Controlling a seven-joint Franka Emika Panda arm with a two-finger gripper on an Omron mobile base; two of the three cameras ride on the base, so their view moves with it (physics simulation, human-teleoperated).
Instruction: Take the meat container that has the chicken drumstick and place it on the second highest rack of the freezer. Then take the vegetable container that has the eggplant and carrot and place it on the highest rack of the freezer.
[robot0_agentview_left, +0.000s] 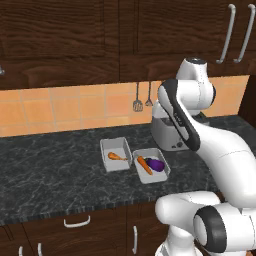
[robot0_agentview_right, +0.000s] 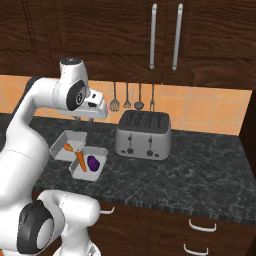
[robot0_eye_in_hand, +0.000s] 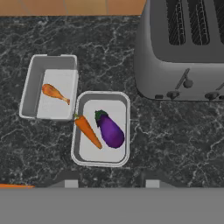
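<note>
Left base view: on the dark marble tabletop (robot0_agentview_left: 55, 160) two shallow grey containers lie side by side, touching at a corner. The meat container (robot0_agentview_left: 115, 154) holds the chicken drumstick (robot0_agentview_left: 117, 156). At its 4 o'clock, the vegetable container (robot0_agentview_left: 150, 165) holds the carrot (robot0_agentview_left: 144, 164) and the eggplant (robot0_agentview_left: 156, 164), lying next to each other. A silver toaster (robot0_agentview_left: 167, 132) stands behind them, partly hidden by the white arm.

Right base view: the gripper (robot0_agentview_right: 79, 119) hangs above the meat container (robot0_agentview_right: 68, 145), clear of it and of the drumstick (robot0_agentview_right: 68, 147). Its fingers are mostly hidden under the hand, so I cannot tell how far apart they stand; nothing is seen in them. The vegetable container (robot0_agentview_right: 89, 162) sits at 5 o'clock from the meat container, with carrot (robot0_agentview_right: 80, 161) left of the eggplant (robot0_agentview_right: 93, 161). The toaster (robot0_agentview_right: 143, 134) stands to the right, with utensils (robot0_agentview_right: 126, 96) hanging on the tiled wall behind.

Hand view: looking down, the meat container (robot0_eye_in_hand: 49, 86) with the drumstick (robot0_eye_in_hand: 54, 93) lies at 10 o'clock from the vegetable container (robot0_eye_in_hand: 101, 128), where the carrot (robot0_eye_in_hand: 88, 131) and eggplant (robot0_eye_in_hand: 109, 129) rest. The toaster (robot0_eye_in_hand: 181, 50) is at upper right.
</note>
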